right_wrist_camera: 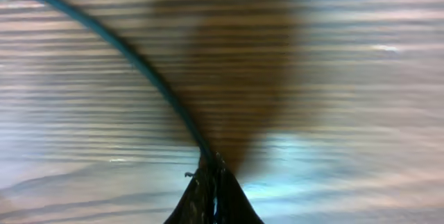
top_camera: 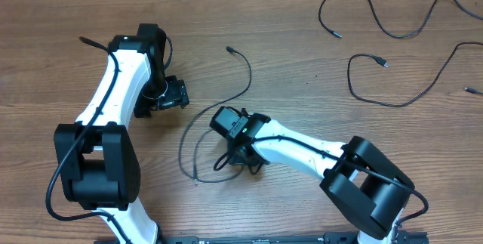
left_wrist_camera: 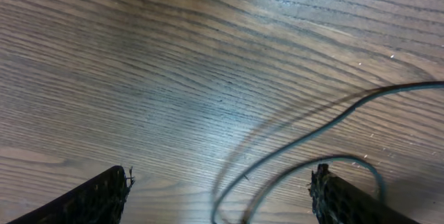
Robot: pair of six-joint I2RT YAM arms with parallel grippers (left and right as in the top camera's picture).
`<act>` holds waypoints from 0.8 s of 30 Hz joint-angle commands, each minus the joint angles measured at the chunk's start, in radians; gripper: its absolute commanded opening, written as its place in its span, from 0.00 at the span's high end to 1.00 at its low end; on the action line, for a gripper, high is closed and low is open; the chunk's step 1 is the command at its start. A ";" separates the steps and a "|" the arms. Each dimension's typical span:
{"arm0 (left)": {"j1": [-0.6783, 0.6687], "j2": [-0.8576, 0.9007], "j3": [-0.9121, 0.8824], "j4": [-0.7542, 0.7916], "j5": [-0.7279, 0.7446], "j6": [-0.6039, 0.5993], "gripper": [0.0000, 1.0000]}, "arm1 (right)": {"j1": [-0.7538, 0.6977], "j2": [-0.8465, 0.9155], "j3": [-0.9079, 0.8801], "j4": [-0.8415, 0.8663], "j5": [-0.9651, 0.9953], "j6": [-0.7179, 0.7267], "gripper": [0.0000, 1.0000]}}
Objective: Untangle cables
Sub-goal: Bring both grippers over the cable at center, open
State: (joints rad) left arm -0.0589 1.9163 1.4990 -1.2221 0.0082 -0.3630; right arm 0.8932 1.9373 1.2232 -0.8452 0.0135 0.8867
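Right gripper (right_wrist_camera: 214,182) jaws pinch the looped cable (right_wrist_camera: 139,63), likely to draw it free (left gripper (left_wrist_camera: 220,182) jaws spread, idle nearby).

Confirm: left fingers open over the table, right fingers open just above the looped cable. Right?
One thing is off: the right fingers are not open above the looped cable. They are shut and pinching it, as the right wrist view shows. The rest holds: the left fingers are open over the table.
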 commanded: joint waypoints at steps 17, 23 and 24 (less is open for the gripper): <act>-0.108 0.010 -0.006 0.063 0.400 0.332 0.14 | -0.175 0.013 0.112 -0.429 0.273 0.303 0.96; -0.174 0.010 -0.017 0.109 0.262 0.134 0.15 | -0.224 0.012 0.113 -0.446 0.253 0.280 0.92; -0.184 0.010 -0.024 0.113 0.228 0.105 0.15 | -0.235 0.009 0.113 -0.455 0.251 0.280 0.94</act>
State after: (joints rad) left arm -0.2199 1.9163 1.4960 -1.1172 0.3332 -0.1394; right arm 0.6781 1.9572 1.3136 -1.2881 0.2516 1.1500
